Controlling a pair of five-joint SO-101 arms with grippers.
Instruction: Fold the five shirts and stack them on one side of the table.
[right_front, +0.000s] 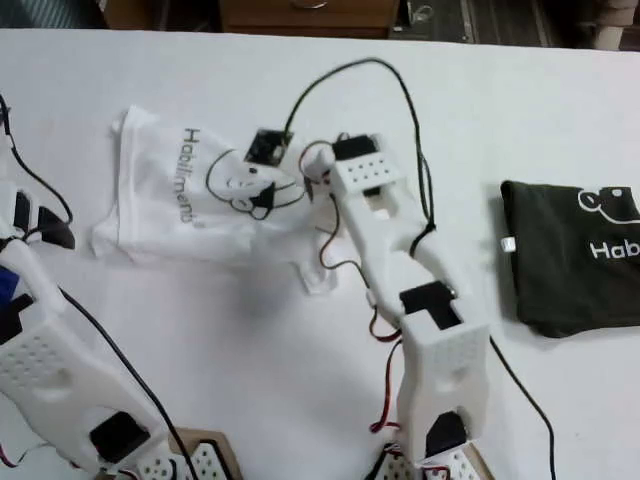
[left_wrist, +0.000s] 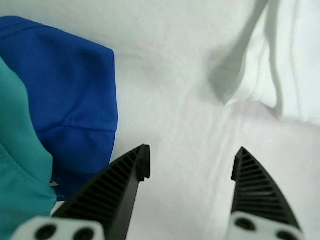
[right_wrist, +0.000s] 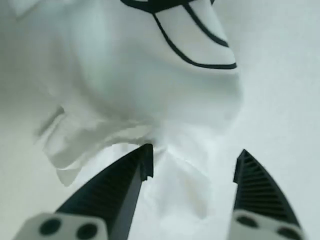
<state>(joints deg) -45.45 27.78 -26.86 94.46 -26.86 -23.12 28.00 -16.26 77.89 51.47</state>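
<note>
Right gripper (right_wrist: 194, 162) spread wide, nothing clamped, low over the crumpled hem of the white shirt (right_wrist: 125, 75). Left gripper (left_wrist: 192, 162) likewise wide open and holding nothing, over bare worktop (right_front: 500, 120) between a blue shirt (left_wrist: 65, 85) and a white cloth corner.

Worktop white, smooth, faintly creased.

Shirts counted: four.
- From high: white shirt loosely bunched left of centre, dark line print facing up.
- From high: black shirt (right_front: 570, 270) folded into a flat rectangle with pale print, well apart on the right.
- From the left wrist: blue shirt, fine-knit and seamed, touching a teal shirt (left_wrist: 20, 165) of smoother sheen.

Arms counted: two, white perforated plastic shells. Gripper jaws black, ribbed, tapering to points.

Thin black cable (right_front: 350, 65) looping over the worktop.
</note>
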